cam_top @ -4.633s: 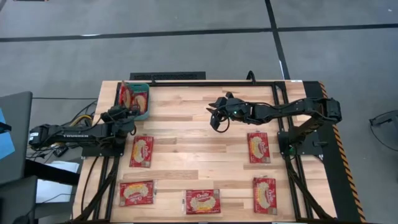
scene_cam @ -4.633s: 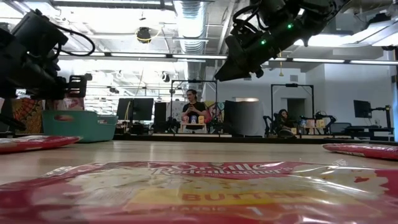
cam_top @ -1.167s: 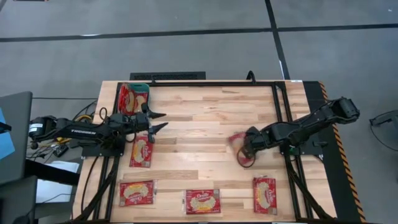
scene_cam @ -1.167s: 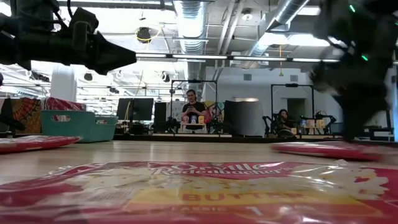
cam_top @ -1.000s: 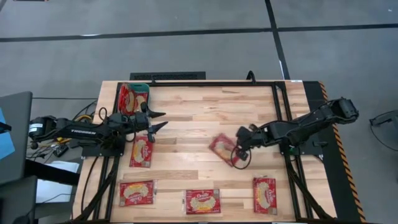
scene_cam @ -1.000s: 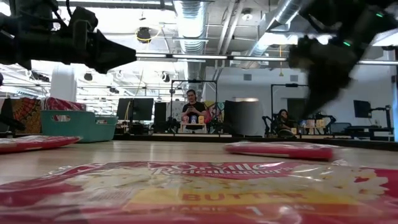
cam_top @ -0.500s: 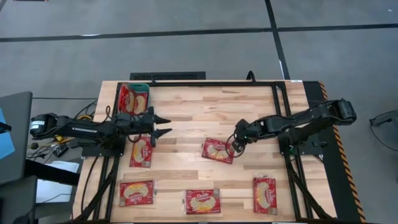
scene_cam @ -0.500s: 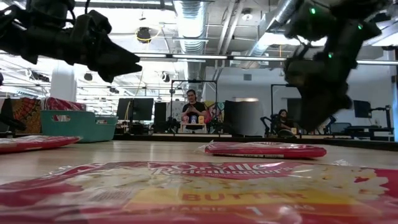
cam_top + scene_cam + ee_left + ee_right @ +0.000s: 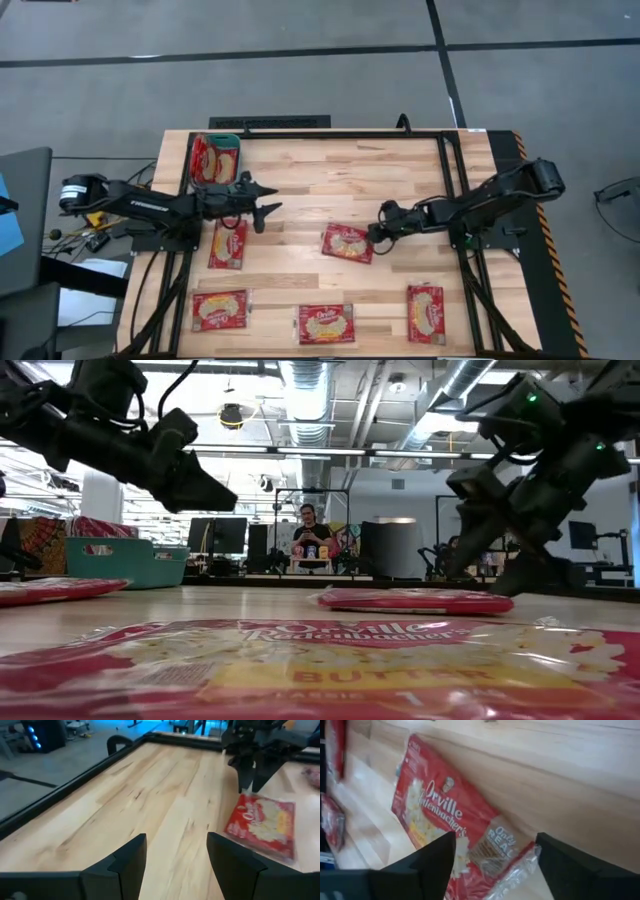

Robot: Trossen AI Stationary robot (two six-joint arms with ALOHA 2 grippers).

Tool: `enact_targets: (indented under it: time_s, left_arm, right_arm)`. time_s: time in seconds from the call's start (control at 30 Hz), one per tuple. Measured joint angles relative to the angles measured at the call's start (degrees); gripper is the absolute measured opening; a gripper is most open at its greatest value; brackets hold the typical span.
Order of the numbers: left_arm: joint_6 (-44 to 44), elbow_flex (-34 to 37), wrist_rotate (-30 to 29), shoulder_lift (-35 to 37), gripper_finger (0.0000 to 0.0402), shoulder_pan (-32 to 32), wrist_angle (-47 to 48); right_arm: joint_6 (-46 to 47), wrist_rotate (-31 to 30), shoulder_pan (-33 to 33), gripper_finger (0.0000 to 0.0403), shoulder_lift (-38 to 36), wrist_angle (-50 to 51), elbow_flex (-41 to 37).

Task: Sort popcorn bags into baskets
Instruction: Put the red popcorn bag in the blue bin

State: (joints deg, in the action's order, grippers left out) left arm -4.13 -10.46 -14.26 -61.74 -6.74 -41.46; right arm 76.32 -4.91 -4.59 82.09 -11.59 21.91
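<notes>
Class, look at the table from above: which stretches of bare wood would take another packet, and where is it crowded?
Free: the far strip of the table between the teal basket and the right corner, and the near-right patch between the centre popcorn bag and the bag at. Crowded: the left side and near edge, around the left gripper and basket.

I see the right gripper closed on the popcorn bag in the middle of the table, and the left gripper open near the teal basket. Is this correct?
Not quite. The right gripper is open, not closed on the popcorn bag: in the right wrist view its fingers stand apart either side of the bag lying flat on the table. The rest holds: the left gripper is open near the teal basket.
</notes>
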Motion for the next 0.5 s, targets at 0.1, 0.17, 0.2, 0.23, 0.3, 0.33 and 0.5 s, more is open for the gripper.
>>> enact_targets:
  time_s: [0.1, 0.17, 0.2, 0.23, 0.3, 0.33, 0.5]
  left_arm:
    - [0.82, 0.00, -0.16, -1.20, 0.0199, -0.02, -0.74]
    - [1.35, 0.00, -0.15, -1.64, 0.0199, -0.02, -1.53]
    - [1.60, 0.00, -0.12, -1.78, 0.0199, -0.02, -2.17]
    - [2.04, 0.00, -0.15, -1.73, 0.0199, -0.02, -2.58]
    - [3.09, 0.00, -0.13, -1.70, 0.0199, -0.05, -3.47]
    - [3.54, 0.00, -0.15, -1.70, 0.0199, -0.11, -3.64]
    - [3.08, 0.00, -2.18, -1.70, 0.0199, -0.15, -5.58]
  right_arm:
    - [-2.55, 0.04, 0.51, 0.0239, 3.37, -4.92, -0.03]
    - [-4.05, 0.00, 0.51, 0.0195, 4.96, -7.70, -0.02]
    - [-5.25, 0.01, 0.51, 0.0169, 5.92, -8.49, 0.27]
    - [-6.38, 0.04, 0.53, 0.0140, 6.66, -8.78, 0.55]
    - [-8.70, 0.21, 0.55, 0.0078, 7.96, -8.81, 1.13]
    - [-9.95, 0.43, 0.55, 0.0045, 8.50, -8.82, 1.39]
    - [-19.55, -2.08, 0.47, 0.0014, 7.90, -9.24, 2.78]
